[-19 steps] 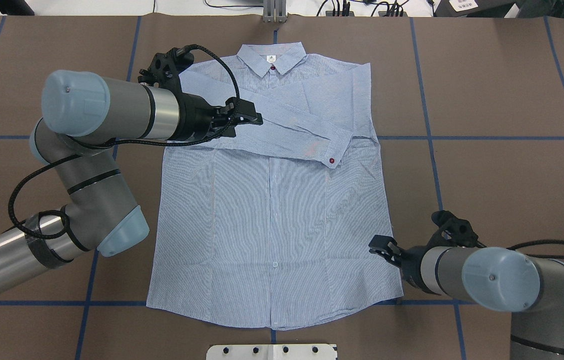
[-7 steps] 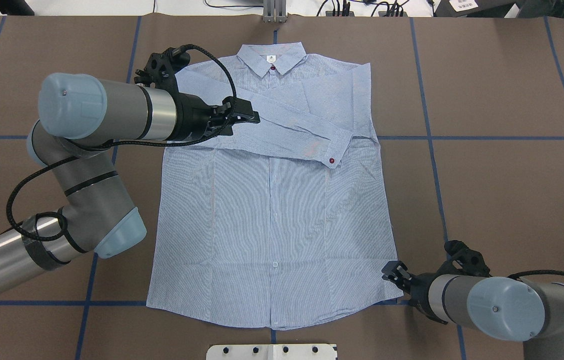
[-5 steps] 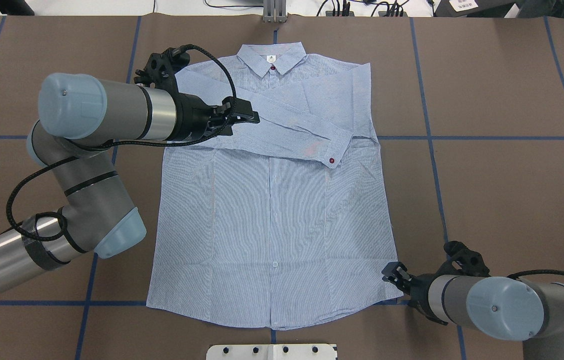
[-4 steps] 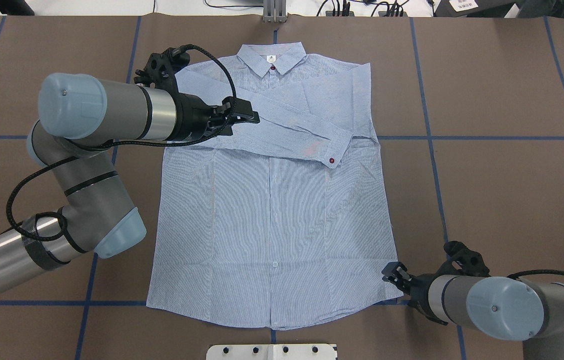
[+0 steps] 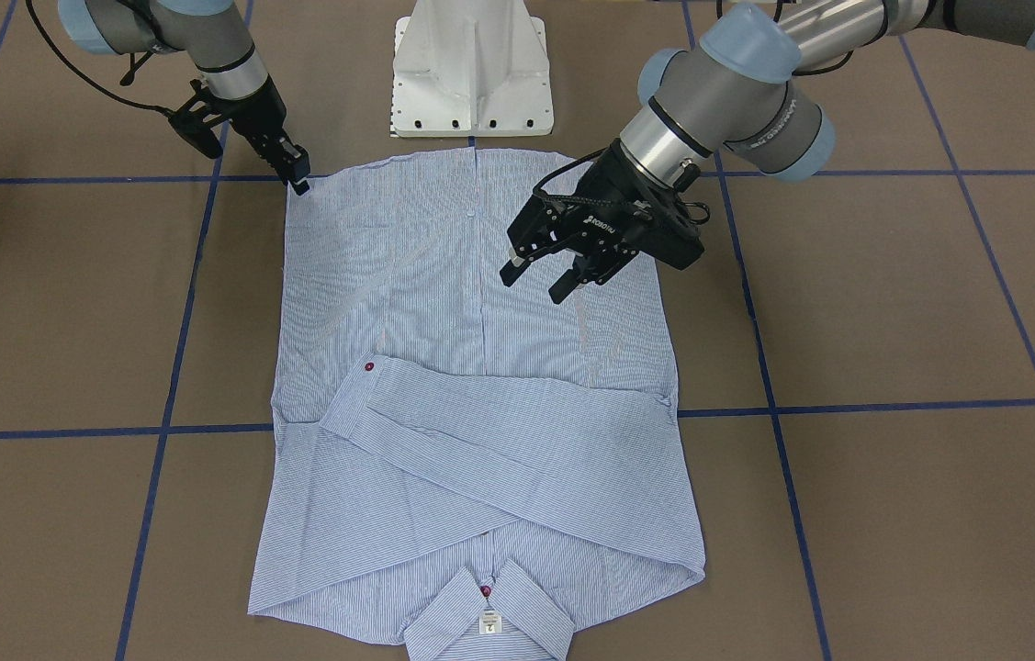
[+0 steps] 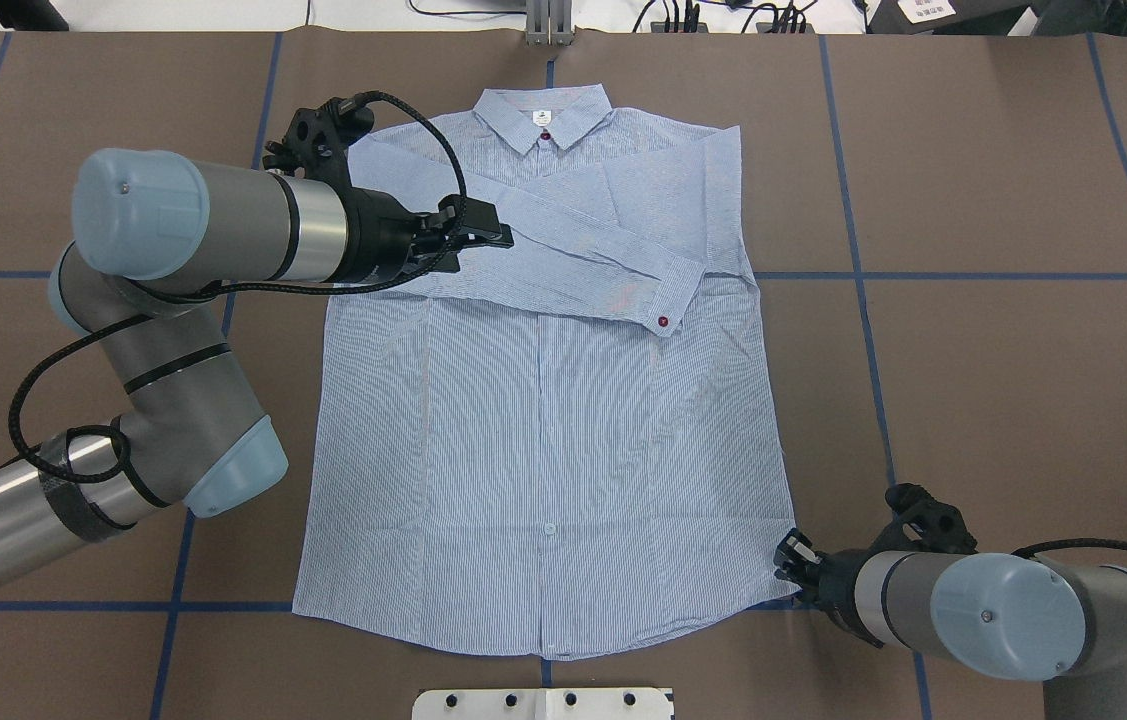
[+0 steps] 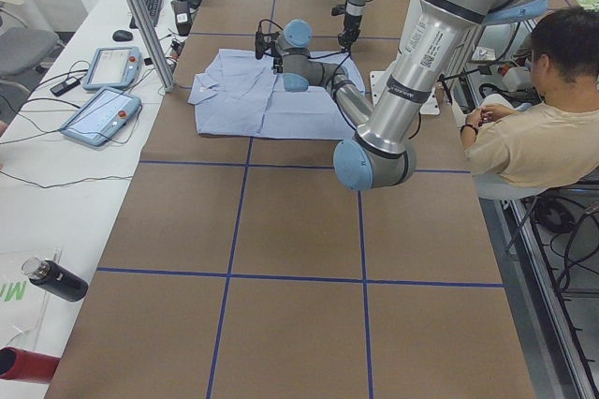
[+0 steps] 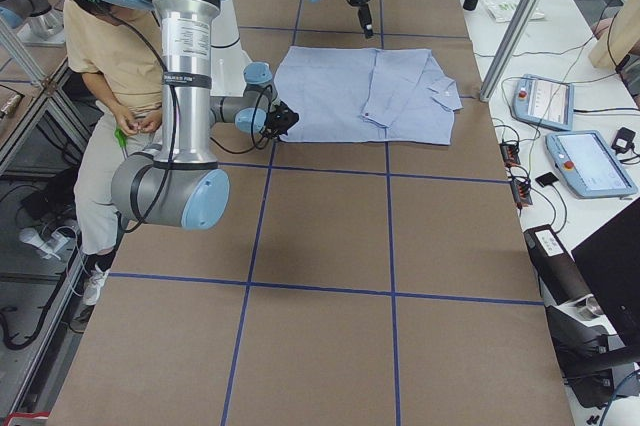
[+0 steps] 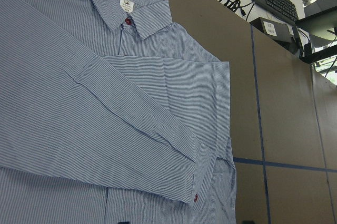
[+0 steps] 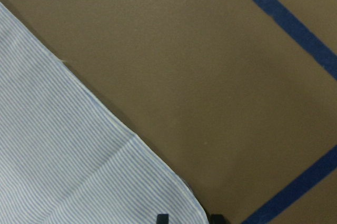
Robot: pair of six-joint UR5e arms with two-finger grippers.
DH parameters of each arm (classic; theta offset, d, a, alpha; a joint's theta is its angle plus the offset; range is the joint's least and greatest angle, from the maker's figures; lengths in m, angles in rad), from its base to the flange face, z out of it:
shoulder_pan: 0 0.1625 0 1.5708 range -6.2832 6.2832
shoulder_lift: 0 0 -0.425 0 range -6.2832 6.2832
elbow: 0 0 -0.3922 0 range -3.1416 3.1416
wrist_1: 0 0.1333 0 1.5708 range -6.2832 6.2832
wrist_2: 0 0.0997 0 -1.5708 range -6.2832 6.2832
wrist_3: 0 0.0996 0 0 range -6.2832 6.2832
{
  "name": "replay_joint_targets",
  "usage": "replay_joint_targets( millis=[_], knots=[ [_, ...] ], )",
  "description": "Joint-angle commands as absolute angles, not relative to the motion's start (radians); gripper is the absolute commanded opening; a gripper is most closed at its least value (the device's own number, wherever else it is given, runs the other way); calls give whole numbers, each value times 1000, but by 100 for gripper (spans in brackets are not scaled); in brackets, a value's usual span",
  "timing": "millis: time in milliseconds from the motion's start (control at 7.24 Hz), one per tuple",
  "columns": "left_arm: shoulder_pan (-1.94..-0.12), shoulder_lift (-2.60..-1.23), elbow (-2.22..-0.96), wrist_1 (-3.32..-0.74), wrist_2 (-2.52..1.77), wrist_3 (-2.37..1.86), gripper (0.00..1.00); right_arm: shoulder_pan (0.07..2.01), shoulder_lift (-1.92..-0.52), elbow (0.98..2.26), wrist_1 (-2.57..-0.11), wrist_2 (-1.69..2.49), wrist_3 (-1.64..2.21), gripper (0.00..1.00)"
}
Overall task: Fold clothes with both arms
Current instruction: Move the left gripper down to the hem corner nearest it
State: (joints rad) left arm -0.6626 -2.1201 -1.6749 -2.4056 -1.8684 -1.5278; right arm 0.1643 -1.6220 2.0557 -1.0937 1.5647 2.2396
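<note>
The light blue striped shirt point(image 6: 543, 430) lies flat and face up on the brown table, collar point(image 6: 543, 112) at the far side, both sleeves folded across the chest, one cuff with a red button point(image 6: 662, 321). My left gripper point(image 6: 483, 245) hovers open and empty over the folded sleeves near the shirt's left shoulder; it also shows in the front-facing view point(image 5: 533, 285). My right gripper point(image 6: 785, 555) is down at the shirt's near right hem corner and closing on it. In the right wrist view its fingertips point(image 10: 162, 217) sit on either side of that corner of the shirt point(image 10: 63, 150).
The white pedestal base point(image 5: 471, 73) stands at the table's near edge behind the hem. Blue tape lines point(image 6: 863, 275) cross the table. A seated person point(image 7: 533, 137) is beside the robot. Teach pendants point(image 7: 98, 113) and bottles point(image 7: 51, 277) lie on the side bench.
My right gripper moved toward me from the shirt's side to the hem corner, then began closing on it. My left gripper drifted slightly left and stayed open.
</note>
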Motion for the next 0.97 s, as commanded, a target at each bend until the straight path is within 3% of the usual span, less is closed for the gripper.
replay_joint_targets(
  millis=[0,276,829],
  knots=[
    [-663,-2105,-1686,-2407,-1870,-1528,77,166,-1623,2059,-1094,1566,2240,0],
    [-666,-2100,-1698,-2405,-1870,-1529,77,167,-1626,2077,-1094,1568,2240,0],
    [-551,-1730,-1928,-2405,-1849,-1578,76,160,-1643,2130,-1094,1610,2227,0]
  ],
)
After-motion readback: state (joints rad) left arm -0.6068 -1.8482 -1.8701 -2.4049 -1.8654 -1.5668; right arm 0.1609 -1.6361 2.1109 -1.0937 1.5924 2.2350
